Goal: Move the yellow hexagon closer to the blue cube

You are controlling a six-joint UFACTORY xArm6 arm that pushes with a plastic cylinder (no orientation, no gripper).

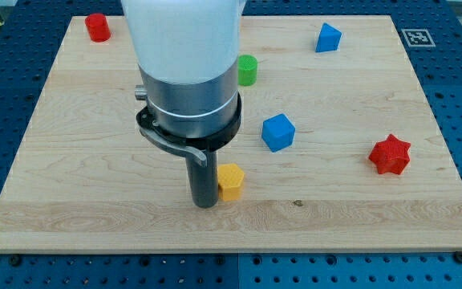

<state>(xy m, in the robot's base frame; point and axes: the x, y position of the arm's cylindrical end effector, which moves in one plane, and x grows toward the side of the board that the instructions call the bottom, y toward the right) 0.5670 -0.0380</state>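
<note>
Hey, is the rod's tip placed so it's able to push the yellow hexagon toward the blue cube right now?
Probably yes. My tip sits right against the yellow hexagon on its left, and nothing lies between the hexagon and the blue cube up-right.

The arm comes down from the view's top as a white housing above a grey collar. Below it the dark rod stands upright, my tip [205, 205] resting on the desk [335, 209].

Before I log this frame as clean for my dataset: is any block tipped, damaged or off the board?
Nothing stands out. The yellow hexagon, blue cube, second blue block, green cylinder, red star and red cylinder all sit flat on the board. My tip is against the hexagon's left side.
</note>
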